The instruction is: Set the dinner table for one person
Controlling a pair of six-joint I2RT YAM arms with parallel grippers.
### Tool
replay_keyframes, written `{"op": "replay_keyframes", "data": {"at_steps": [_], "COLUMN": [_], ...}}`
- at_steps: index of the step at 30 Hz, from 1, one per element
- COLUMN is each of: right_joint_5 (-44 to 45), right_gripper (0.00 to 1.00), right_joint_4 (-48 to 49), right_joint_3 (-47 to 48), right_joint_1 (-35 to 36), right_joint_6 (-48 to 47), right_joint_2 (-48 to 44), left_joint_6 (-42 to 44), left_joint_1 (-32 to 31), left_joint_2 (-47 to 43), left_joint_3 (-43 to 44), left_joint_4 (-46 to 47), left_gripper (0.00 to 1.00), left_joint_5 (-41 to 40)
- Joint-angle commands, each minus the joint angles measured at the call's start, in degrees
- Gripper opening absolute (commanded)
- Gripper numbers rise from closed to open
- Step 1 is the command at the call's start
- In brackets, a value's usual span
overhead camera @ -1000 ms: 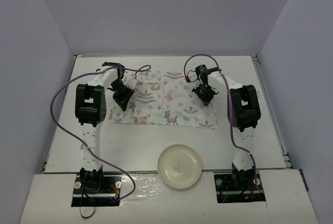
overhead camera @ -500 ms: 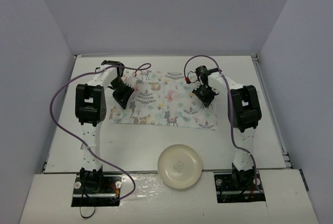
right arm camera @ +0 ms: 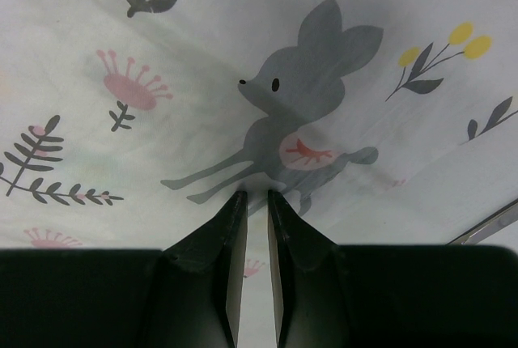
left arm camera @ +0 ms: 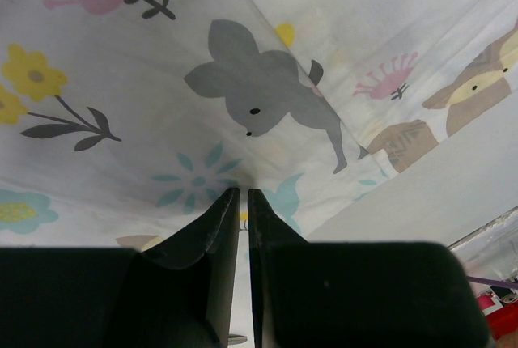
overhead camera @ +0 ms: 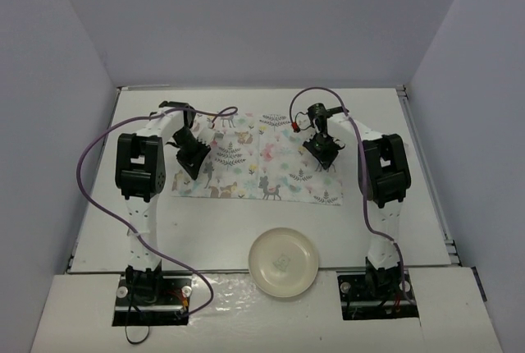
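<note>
left end effector [left arm camera: 243, 193], right end effector [right arm camera: 256, 194] have cracked open | apparently released flat printed cloth placemat [overhead camera: 254, 168] | matte dinner table [overhead camera: 221, 222]

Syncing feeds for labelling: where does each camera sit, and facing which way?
Top external: above and behind left arm and right arm, both shown, looking down on dinner table, placemat, plate.
Left wrist: on the left wrist, facing the placemat's edge past left gripper.
Right wrist: likewise, facing the deer print past right gripper.
Shared: the placemat.

Dinner table [overhead camera: 246, 222]: patterned placemat [overhead camera: 258, 168] mid-table; cream plate [overhead camera: 283, 261], possibly bowl, near edge.
</note>
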Motion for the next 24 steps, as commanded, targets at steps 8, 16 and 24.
{"op": "replay_keyframes", "data": {"at_steps": [8,16,24], "right_joint_5": [2.92,6.90,8.44], "right_gripper": [0.19,0.41,0.45], "right_joint_4": [-2.03,-1.88,-2.03], "right_joint_3": [3.93,4.62,4.14], "right_joint_1": [0.58,0.76,0.77], "right_joint_6": [0.17,0.52,-1.51], "right_joint_2": [1.32,-3.47,-12.79], "left_joint_6": [0.22,-2.52,-2.97], "left_joint_1": [-1.07,-1.12,-1.03], "left_joint_2": [-4.24,-7.55,-13.11], "left_joint_3": [-0.83,-1.13,-2.16], "left_joint_4": [0.78,4.47,4.72], "left_gripper": [0.08,0.30,0.32], "left_joint_5": [1.69,-0.16,-0.96]}}
